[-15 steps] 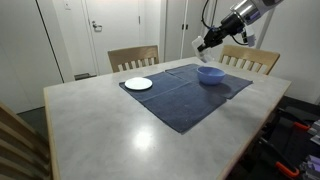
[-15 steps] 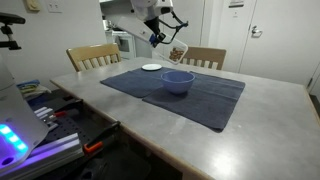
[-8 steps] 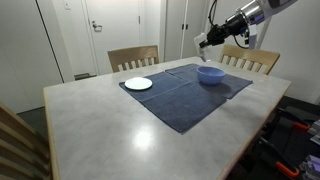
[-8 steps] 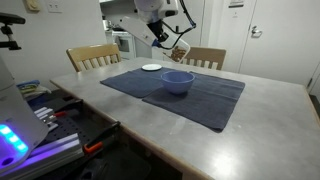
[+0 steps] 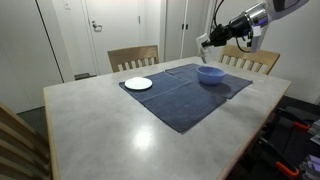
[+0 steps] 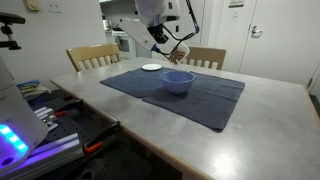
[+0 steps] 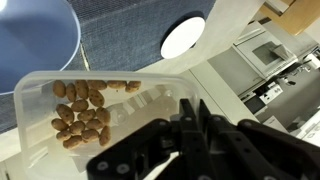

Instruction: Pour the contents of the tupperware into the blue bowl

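My gripper (image 7: pixel 190 112) is shut on the rim of the clear tupperware (image 7: pixel 120 110) and holds it in the air above the table. Its contents (image 7: pixel 82 108), small brown bits, lie gathered at one end inside it. The blue bowl (image 7: pixel 35 40) shows at the top left of the wrist view. In both exterior views the gripper (image 5: pixel 207 40) (image 6: pixel 168 40) holds the tupperware (image 6: pixel 179 48) tilted, above and a little beyond the blue bowl (image 5: pixel 210 74) (image 6: pixel 177 81), which sits on the dark blue cloth.
A flat white plate (image 5: pixel 139 84) (image 6: pixel 151 67) (image 7: pixel 182 36) lies on the dark blue cloth (image 5: pixel 185 92) (image 6: pixel 175 95). The cloth covers part of a grey table (image 5: pixel 110 130). Wooden chairs (image 5: pixel 133 58) (image 5: pixel 250 60) stand behind the table.
The gripper with the tupperware has hardly changed place. The bowl and plate have not moved.
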Robot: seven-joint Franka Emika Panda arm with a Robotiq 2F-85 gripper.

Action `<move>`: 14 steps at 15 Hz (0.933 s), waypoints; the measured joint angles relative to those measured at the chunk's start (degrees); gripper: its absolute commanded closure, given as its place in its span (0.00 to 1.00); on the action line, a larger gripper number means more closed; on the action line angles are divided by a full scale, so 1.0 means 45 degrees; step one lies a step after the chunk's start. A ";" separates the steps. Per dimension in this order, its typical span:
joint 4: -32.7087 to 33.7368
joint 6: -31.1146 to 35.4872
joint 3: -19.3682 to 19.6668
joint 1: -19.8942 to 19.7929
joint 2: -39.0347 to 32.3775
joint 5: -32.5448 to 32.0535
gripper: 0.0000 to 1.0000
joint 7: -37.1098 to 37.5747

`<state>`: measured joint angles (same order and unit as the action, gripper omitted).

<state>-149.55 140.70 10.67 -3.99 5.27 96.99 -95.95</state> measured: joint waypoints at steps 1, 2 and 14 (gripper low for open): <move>-0.0041 -0.0118 0.0000 -0.0096 0.0000 0.0072 0.98 -0.0017; -0.0086 -0.0261 0.0000 -0.0186 0.0000 0.0151 0.98 -0.0036; -0.0666 -0.1379 0.0013 -0.0752 0.0000 0.1520 0.98 -0.0696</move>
<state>-152.55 134.49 10.73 -7.37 5.27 103.83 -99.08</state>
